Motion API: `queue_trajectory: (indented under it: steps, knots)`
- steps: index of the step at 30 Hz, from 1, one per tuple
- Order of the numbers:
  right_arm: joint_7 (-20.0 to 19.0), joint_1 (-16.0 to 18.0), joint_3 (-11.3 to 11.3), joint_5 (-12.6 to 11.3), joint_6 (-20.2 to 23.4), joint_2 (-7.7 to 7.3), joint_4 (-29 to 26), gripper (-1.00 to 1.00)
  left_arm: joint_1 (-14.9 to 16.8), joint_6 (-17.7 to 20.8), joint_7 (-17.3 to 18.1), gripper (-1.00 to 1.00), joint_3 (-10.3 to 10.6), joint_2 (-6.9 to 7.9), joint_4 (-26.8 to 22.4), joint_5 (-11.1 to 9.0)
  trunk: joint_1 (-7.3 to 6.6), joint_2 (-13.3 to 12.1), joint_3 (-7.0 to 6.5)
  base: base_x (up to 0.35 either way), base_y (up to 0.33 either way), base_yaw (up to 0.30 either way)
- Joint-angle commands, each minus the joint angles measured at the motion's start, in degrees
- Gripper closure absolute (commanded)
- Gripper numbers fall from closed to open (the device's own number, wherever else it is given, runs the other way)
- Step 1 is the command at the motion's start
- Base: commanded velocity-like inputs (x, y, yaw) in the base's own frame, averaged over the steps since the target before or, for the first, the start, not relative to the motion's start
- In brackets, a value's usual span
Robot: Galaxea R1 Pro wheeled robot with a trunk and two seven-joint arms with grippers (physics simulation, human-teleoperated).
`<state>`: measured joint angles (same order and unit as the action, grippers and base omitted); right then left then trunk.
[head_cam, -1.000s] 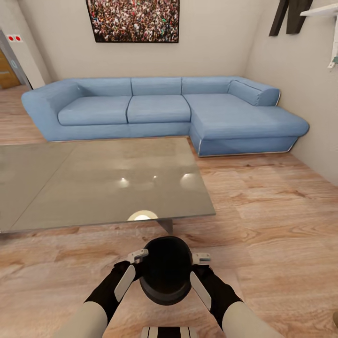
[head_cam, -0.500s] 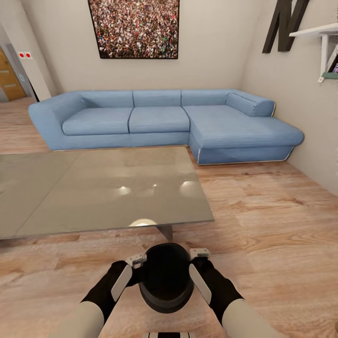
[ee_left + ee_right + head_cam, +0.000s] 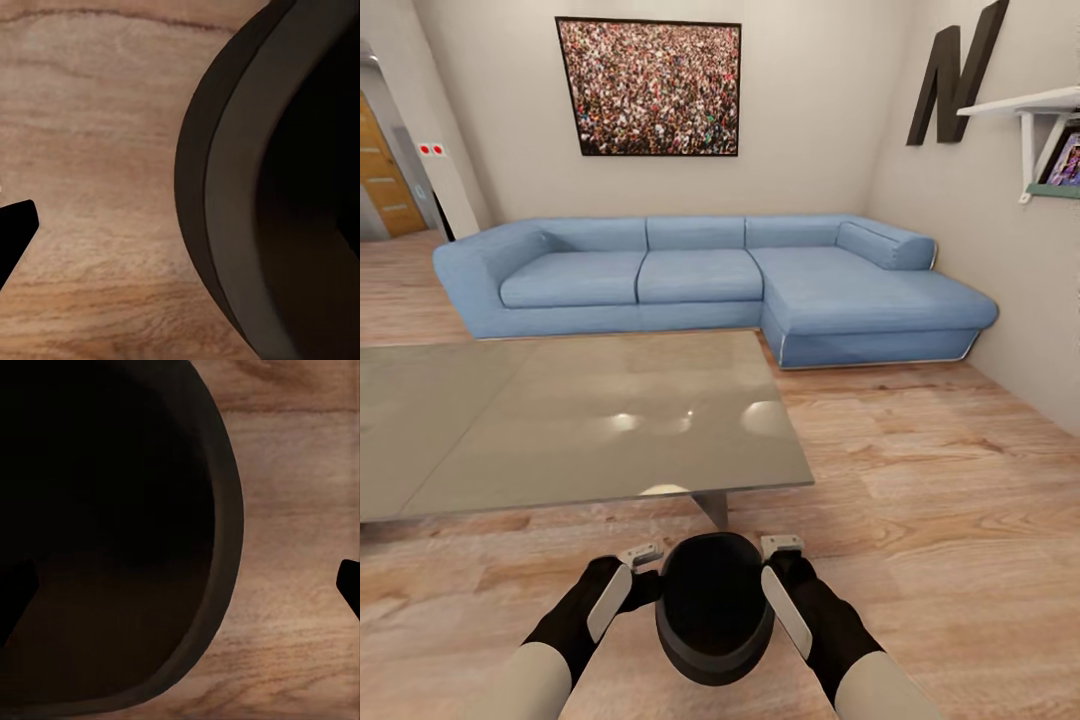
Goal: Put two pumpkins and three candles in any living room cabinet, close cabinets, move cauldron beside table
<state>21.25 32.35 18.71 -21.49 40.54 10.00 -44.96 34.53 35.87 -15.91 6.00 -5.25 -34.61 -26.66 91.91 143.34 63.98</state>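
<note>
1. Living room, plank floor (image 3: 920,470); blue sofa (image 3: 710,275) at 12 o'clock behind the grey table (image 3: 580,420).
2. View has tilted up over the last second; sofa and picture sit lower in frame. Camera shift, not furniture.
3. Cauldron (image 3: 714,605) stays at 6 o'clock, near the table's edge, between left gripper (image 3: 622,582) and right gripper (image 3: 784,585).
4. Fingers' spread: cannot tell. Whether the pot touches the floor is unclear.
5. Likely close to set-down.
</note>
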Motion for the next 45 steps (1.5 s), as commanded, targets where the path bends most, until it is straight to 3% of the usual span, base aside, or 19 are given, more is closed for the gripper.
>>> queue_trajectory:
  steps: [1, 9, 13, 17, 21, 27, 33, 41, 45]
  knots:
    - [0.5, -0.1, 0.1, -0.5, 0.1, 0.00, 0.1, -1.00, 0.0, 0.2, -0.5, -1.00, 0.2, 0.06, -0.1, -0.6, -0.03, 0.0, -0.18, 0.000, 0.000, 0.000]
    - [0.5, -1.7, 0.1, -0.4, 0.1, 0.00, 0.2, -1.00, -0.2, 0.1, -0.6, -1.00, 0.2, 0.31, 0.2, -0.6, -0.24, -0.1, -1.95, 0.000, 0.000, 0.000]
    - [0.5, -1.8, 0.2, -0.8, 0.1, 0.00, 0.3, -1.00, -0.7, 0.1, -0.6, -1.00, 0.2, 0.50, 0.4, -0.6, -1.11, -1.7, -2.67, 0.000, 0.000, 0.000]
    - [0.5, -1.8, 0.1, -0.8, 0.1, 0.00, 0.0, -1.00, -1.1, -0.1, -0.6, -1.00, 0.3, 2.04, 0.6, -0.6, -1.99, -3.3, -3.39, 0.000, 0.000, 0.000]
    - [0.5, -1.8, 0.0, -0.8, 0.2, 0.00, -0.1, -1.00, -1.0, -0.4, -0.7, -1.00, 0.2, 2.37, 1.3, -0.7, -2.87, -4.9, -4.10, 0.000, 0.000, 0.000]
    - [0.5, -1.9, 0.2, -0.9, -0.1, 0.00, 0.2, -1.00, -1.0, -1.8, -0.5, -1.00, 0.2, 2.43, 6.3, -0.6, -4.19, -7.3, -5.18, 0.000, 0.000, 0.000]
    - [0.5, -6.8, -0.5, -0.7, -1.0, 0.00, -0.2, -1.00, -1.0, -5.2, -0.2, -1.00, 0.2, 2.48, 9.8, -0.7, -5.51, -9.7, -6.26, -0.095, 0.000, 0.000]
    - [0.6, -7.6, -0.6, -0.7, -1.1, 0.00, 0.2, -1.00, -1.0, -6.4, -0.3, -1.00, 0.2, 2.65, 10.2, -0.8, -7.26, -12.9, -7.69, -0.270, 0.000, 0.000]
    - [0.5, -8.3, -0.6, -0.7, -2.1, 0.00, 0.5, -1.00, -1.0, -6.4, -0.3, -1.00, 0.2, 2.60, 10.2, -0.8, -7.26, -12.9, -7.69, -0.037, 0.000, 0.000]
